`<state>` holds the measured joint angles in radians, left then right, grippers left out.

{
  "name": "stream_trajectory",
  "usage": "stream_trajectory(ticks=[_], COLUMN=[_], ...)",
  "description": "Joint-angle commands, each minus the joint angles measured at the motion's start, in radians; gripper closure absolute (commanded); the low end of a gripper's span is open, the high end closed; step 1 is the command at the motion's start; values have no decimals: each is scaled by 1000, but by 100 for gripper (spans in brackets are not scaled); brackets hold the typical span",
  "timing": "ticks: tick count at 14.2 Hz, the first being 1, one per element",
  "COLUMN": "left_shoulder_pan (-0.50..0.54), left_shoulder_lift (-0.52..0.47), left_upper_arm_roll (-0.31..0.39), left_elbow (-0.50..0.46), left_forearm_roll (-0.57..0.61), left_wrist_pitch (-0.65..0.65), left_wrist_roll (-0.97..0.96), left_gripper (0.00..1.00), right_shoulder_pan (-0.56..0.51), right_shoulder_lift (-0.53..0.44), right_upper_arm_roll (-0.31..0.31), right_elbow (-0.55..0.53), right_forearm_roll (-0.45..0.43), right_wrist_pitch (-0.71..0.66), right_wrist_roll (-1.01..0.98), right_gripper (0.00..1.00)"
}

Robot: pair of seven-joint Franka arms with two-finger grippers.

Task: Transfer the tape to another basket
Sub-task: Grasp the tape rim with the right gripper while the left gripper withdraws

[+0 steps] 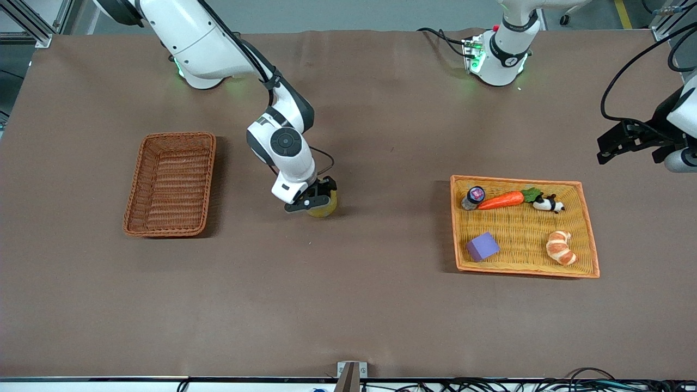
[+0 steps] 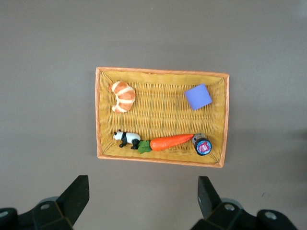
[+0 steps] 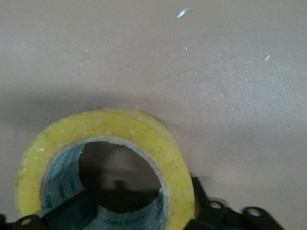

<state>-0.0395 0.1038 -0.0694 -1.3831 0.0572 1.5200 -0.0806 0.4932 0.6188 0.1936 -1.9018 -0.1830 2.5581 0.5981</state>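
Note:
The tape, a yellowish roll with a grey core, is at my right gripper, between the two baskets, where the table is bare. In the right wrist view the tape fills the lower part, and my right gripper is closing on its wall, one finger inside the core and one outside. I cannot tell if the roll touches the table. The dark reddish-brown basket stands empty toward the right arm's end. My left gripper waits open and empty, high near the left arm's end, and also shows in its own view.
A shallow yellow woven tray toward the left arm's end holds a purple cube, a croissant, a carrot, a toy panda and a small jar. The tray also shows in the left wrist view.

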Motion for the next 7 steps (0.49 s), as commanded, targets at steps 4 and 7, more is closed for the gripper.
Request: stream_trajectory(ticks=[4,7], left_shoulder_pan=[-28,-17], left_shoulder_lift=[-99,-90], left_upper_arm_roll=[36,34], left_elbow=[-138,-128], left_forearm_roll=[-16,-22], left_wrist_pitch=[26,26], left_wrist_roll=[13,25], left_gripper=[0,0], right_shoulder_pan=[-8,-30], right_shoulder_lift=[1,-8], right_upper_arm_roll=[-3,-2], right_elbow=[9,10], right_forearm_roll=[-39,-39], right_wrist_pitch=[-42,-58], right_wrist_roll=[91,91], right_gripper=[100,100])
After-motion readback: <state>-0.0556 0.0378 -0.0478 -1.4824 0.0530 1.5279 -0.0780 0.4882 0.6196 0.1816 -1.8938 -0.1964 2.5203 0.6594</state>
